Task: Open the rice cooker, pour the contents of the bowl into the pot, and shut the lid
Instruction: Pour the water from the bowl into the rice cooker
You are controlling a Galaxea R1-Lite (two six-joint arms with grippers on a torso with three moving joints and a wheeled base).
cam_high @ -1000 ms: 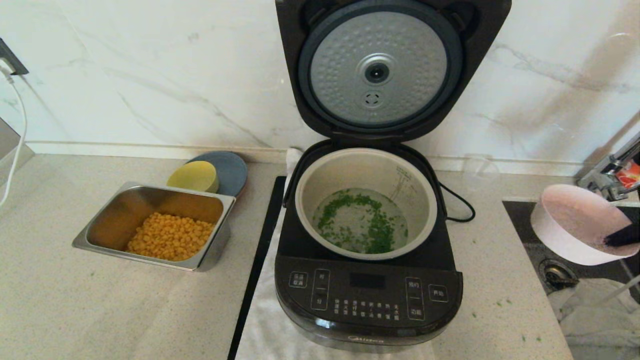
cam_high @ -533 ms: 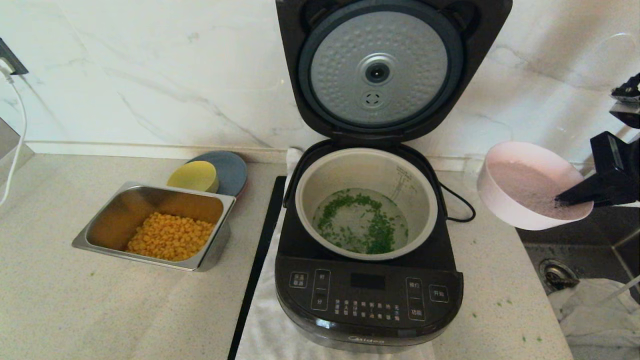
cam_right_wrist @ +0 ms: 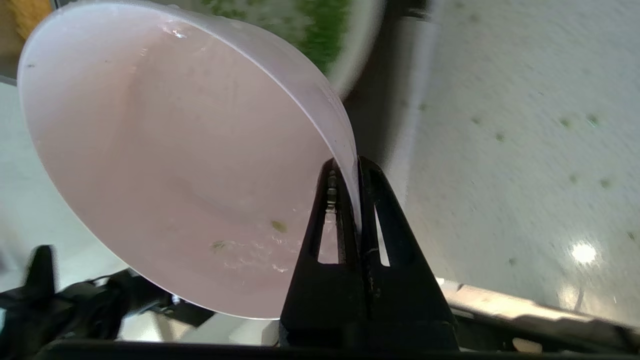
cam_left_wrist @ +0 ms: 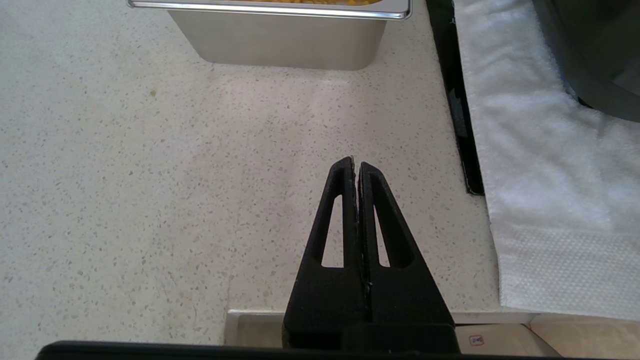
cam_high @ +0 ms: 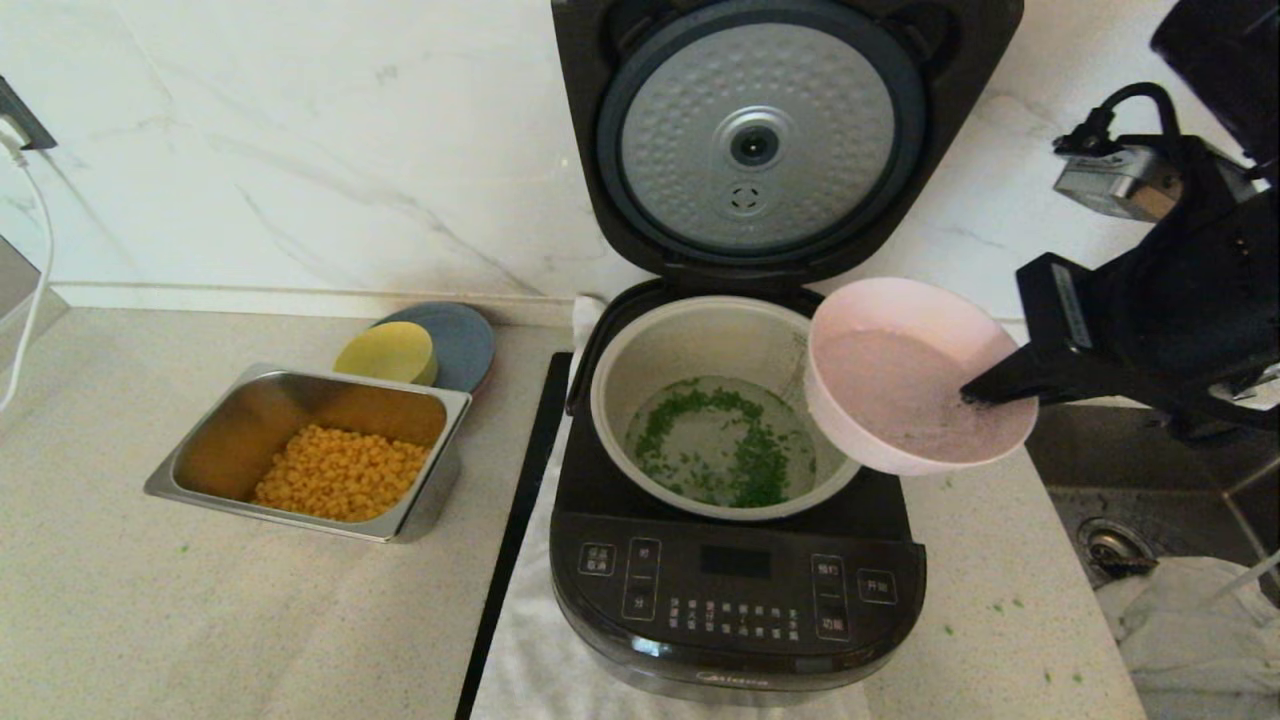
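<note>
The right gripper [cam_high: 985,392] was clamped on the rim of the bowl [cam_high: 915,375], holding it tilted over the right edge of the pot [cam_high: 640,370], where herb bits in liquid [cam_high: 722,443] lay. The lid [cam_high: 757,140] stood open. The left gripper [cam_left_wrist: 356,165] hung clenched above the surface [cam_left_wrist: 150,175].

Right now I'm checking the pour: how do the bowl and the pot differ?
The bowl is small and pale pink inside, the pot larger and grey-beige. The bowl hangs tilted from the right gripper; the pot sits level in the rice cooker. The bowl holds water with a few herb bits; the pot holds green herb bits in liquid. Both are round.
</note>
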